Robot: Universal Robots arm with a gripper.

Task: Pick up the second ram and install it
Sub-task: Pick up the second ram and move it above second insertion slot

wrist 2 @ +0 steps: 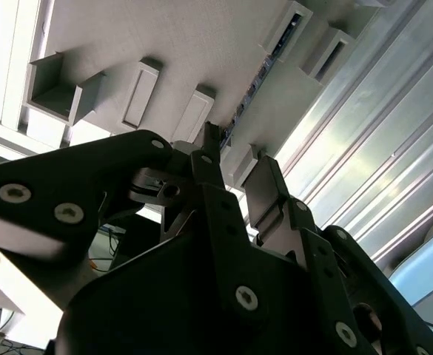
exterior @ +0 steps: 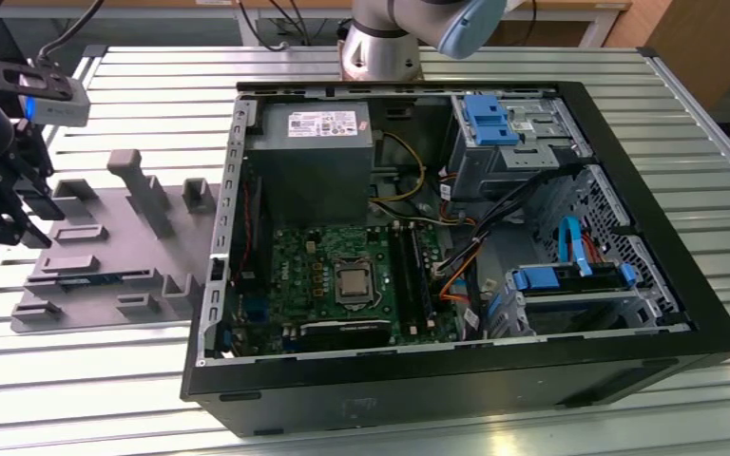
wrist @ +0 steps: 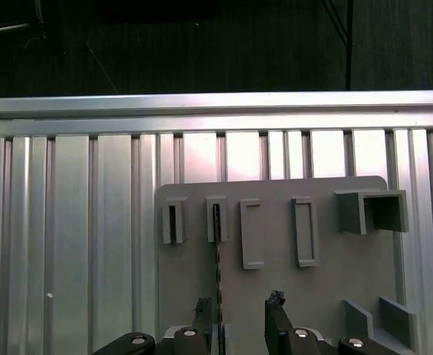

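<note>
Grey plastic forms the fixture plate (exterior: 99,217) on the slatted metal table (exterior: 149,85), and the ram stick (wrist: 217,255) stands on edge in one of its slots, underneath the end effector (wrist: 238,314); in the first wrist view the stick is a thin dark line running from a slot block into the gap between the fingers (wrist: 275,307); the jaws are part open and hold nothing, and the stick sits much closer to one finger than to the other, touching neither as far as can be judged; the open computer case (exterior: 467,385), with its black memory slots (exterior: 406,271), lies well apart from the end effector, off to one side. As I judge it, the off-centre line-up is the main hazard; the nearer finger would meet the stick first on closing and could lever it sideways in its slot or leave it clamped at a tilt; a tilted stick would then be awkward to seat in a narrow slot; a descent that drifts could also land a fingertip on the raised blocks beside the stick. Seen edge-on, the stick shows a row of chips along its side; its end nearest the end effector is hidden behind the dark finger links; how far the fingertips hang above it cannot be told; in the exterior view the frame edge cuts off part of the end effector.
</note>
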